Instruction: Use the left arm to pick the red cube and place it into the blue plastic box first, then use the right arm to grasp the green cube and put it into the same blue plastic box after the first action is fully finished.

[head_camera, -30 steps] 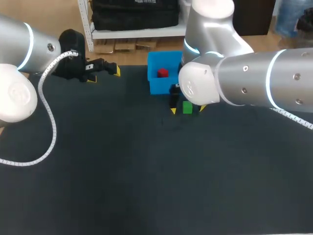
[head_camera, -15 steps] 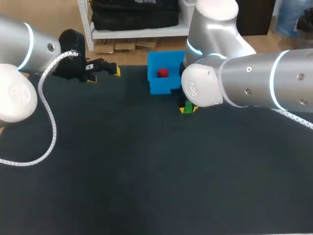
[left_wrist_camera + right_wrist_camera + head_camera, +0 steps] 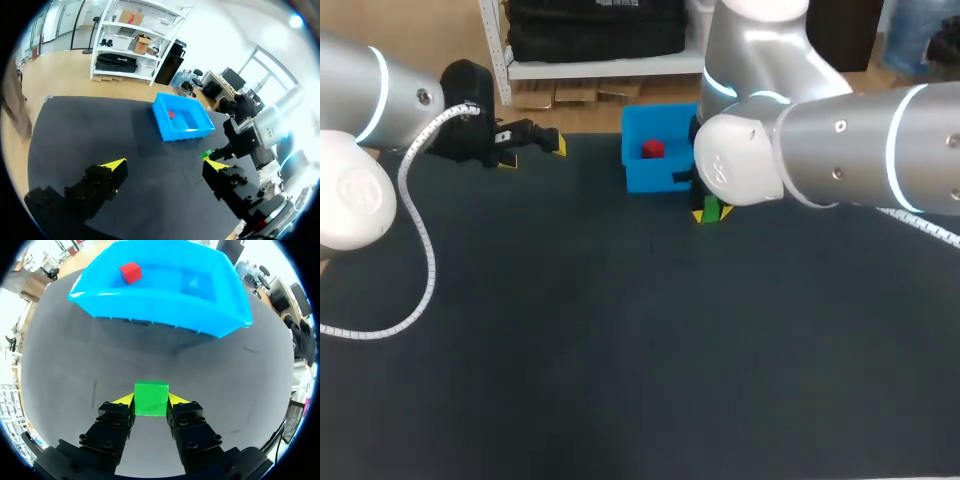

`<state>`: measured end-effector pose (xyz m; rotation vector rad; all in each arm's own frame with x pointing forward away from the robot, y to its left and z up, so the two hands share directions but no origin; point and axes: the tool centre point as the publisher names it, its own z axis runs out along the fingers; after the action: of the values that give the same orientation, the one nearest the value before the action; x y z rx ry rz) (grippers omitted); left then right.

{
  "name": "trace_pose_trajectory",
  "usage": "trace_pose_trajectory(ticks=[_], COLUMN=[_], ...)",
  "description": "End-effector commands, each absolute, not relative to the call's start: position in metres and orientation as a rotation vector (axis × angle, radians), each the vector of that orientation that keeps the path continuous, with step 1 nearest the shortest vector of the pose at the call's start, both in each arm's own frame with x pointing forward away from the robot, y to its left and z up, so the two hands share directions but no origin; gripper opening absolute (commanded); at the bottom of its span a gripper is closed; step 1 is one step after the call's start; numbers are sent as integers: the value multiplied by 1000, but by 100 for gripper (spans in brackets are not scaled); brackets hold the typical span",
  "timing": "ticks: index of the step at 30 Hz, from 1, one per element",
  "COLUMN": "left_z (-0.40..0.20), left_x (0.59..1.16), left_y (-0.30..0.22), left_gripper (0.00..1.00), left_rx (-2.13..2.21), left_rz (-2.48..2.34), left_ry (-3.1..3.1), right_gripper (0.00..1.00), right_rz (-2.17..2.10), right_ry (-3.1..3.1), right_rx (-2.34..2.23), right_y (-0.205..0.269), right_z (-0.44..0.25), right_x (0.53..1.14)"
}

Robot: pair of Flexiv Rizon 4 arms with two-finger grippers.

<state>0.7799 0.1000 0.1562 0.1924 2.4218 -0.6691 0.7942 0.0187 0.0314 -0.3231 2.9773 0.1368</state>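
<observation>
Where the green cube (image 3: pixel 151 399) sits between the yellow-tipped fingers of the right gripper (image 3: pixel 150 400), both fingers press its opposite sides, so the gripper is clenched on it; whether the cube rests on the table (image 3: pixel 620 350) or hangs just above it cannot be told. From the head camera the cube (image 3: pixel 710 210) shows just beside the front wall of the blue plastic box (image 3: pixel 650 178), mostly in plain view just below the right arm (image 3: pixel 840 160), which comes in from the right; ahead of the right gripper the box's wall (image 3: pixel 165 310) stands near, and the red cube (image 3: pixel 131 272) lies inside it, in its left part. The left arm (image 3: pixel 370 100) is well apart at the table's far left edge; the left gripper (image 3: pixel 533 152) is released, fingers spread wide and holding nothing.
</observation>
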Motion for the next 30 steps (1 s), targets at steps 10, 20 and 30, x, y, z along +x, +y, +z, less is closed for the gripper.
trace_pose_trajectory(ticks=[10, 20, 30], left_z=[155, 155, 155], left_x=[779, 779, 779], left_y=[101, 101, 101], left_gripper=[100, 100, 100], left_rx=[195, 195, 195], left_rz=[-676, -676, -676], left_ry=[2416, 2416, 2416], right_gripper=[0, 0, 0], right_rz=[129, 135, 148], right_ry=[2936, 2903, 2859], right_rx=[-335, -356, -356], right_y=[15, 16, 16], right_z=[76, 101, 128], right_x=[785, 783, 782])
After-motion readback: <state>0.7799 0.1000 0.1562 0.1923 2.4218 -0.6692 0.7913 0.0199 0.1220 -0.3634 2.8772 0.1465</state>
